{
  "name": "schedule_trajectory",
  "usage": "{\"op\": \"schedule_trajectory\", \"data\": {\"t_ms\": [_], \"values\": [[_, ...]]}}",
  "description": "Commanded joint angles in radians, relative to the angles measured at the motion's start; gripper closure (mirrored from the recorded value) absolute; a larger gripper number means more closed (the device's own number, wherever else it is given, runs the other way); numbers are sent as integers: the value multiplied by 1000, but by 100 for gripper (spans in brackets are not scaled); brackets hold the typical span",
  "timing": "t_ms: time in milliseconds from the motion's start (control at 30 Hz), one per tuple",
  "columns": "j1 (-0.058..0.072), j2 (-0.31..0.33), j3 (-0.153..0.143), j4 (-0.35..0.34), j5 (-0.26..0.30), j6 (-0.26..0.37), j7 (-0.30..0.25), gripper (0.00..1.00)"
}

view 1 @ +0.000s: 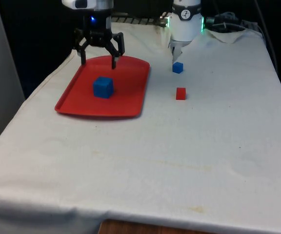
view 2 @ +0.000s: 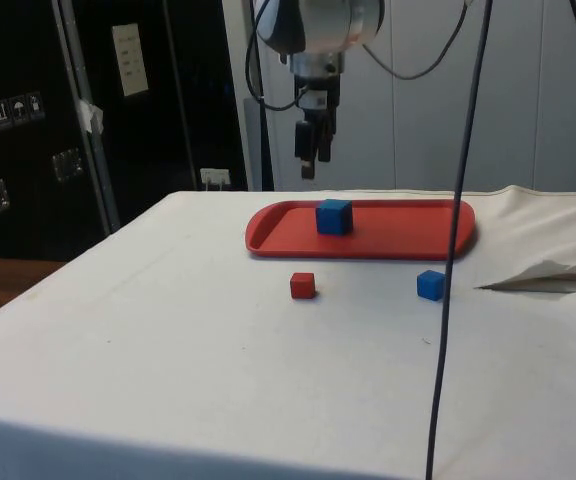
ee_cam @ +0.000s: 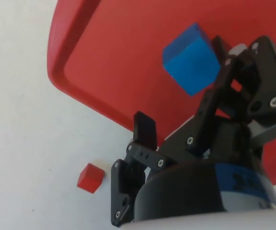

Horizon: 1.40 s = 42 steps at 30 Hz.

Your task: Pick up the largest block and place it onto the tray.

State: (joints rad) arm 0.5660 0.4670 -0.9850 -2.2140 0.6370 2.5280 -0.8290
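Blue and cubic, the largest block [view 1: 103, 87] rests flat on the floor of the red tray [view 1: 77, 105], clear of the rim on every side. It lies below the fingers [view 1: 113, 59] and is not in contact with them; in the side view the block [view 2: 334, 216] sits below and slightly toward the camera from the gripper [view 2: 311, 163]. The fingers are spread apart and hold nothing. In the wrist view the block [ee_cam: 191, 60] appears beyond the fingertips, with bare tray [ee_cam: 109, 57] around it.

Judgement: the placement looks complete, since the block is already seated on the tray. The relation that governs the next move is vertical clearance: the fingers stand above the block, so a straight upward retreat should not disturb it.

Two smaller blocks lie on the white surface [view 1: 145, 161], well apart from the fingers and outside the tray: a small blue block [view 1: 177, 68] and a small red block [view 1: 180, 93].
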Motion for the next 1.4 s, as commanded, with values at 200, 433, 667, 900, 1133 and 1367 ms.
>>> {"op": "schedule_trajectory", "data": {"t_ms": [200,433,667,900,1133,1367], "values": [[29,-35,-39,4,-62,-15,38,0],[38,-74,-48,10,-115,-14,67,0],[43,-100,-48,15,-152,-12,89,0],[56,-133,-34,14,-224,-3,146,0],[69,-150,-25,19,-291,-4,202,0],[84,-154,-18,32,-347,-7,253,0]]}}
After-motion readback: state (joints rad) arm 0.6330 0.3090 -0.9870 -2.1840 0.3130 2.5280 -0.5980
